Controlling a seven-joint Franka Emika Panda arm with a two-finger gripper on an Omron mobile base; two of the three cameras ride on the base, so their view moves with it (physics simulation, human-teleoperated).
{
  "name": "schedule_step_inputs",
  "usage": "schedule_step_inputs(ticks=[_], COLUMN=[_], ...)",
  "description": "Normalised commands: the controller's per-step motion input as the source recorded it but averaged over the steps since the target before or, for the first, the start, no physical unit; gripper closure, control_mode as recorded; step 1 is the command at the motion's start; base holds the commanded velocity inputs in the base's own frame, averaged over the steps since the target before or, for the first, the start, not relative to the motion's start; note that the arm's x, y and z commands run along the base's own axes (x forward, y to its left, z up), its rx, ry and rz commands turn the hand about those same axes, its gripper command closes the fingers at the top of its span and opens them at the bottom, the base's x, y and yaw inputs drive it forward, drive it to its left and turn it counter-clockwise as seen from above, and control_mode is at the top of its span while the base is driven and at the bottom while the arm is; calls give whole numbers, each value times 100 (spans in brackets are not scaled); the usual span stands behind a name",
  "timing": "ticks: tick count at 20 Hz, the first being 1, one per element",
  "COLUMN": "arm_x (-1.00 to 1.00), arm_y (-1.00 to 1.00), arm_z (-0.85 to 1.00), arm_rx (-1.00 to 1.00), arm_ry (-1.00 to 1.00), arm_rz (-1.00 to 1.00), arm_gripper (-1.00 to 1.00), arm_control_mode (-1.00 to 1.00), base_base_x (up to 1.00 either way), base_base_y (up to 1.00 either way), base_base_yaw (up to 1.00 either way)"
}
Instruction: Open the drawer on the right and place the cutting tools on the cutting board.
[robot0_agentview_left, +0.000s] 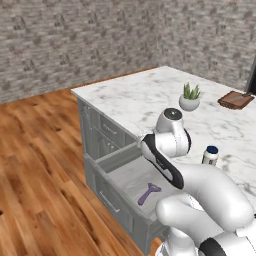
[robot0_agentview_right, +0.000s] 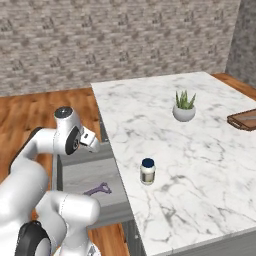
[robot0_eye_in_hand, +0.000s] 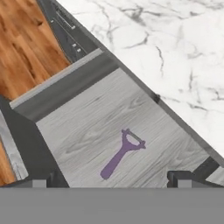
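Bright, even rendered light with faint soft shadows, no glare, slightly coarse and pixelated throughout

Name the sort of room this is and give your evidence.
Most likely a kitchen: a marble-topped island with an open drawer holding a purple peeler, and a wooden cutting board on the worktop.

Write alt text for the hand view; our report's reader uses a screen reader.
A purple peeler lies flat on the pale grey floor of an open drawer, its head toward the marble counter. The end effector's two dark fingertips sit wide apart at the bottom; wooden floor shows at left.
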Motion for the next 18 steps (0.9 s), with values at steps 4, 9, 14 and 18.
schedule_step_inputs(ticks=[4, 9, 14, 18], arm_x=[-19, 24, 8, 19], arm_y=[0, 0, 0, 0], arm_z=[-49, -56, -11, -30], arm_rx=[0, 0, 0, 0], arm_ry=[30, 51, 19, 8], arm_rz=[0, -2, 0, 0], arm_gripper=[-100, -100, -100, -100], arm_control_mode=[-100, -100, -100, -100], base_base_x=[0, 0, 0, 0], base_base_y=[0, 0, 0, 0], base_base_yaw=[0, 0, 0, 0])
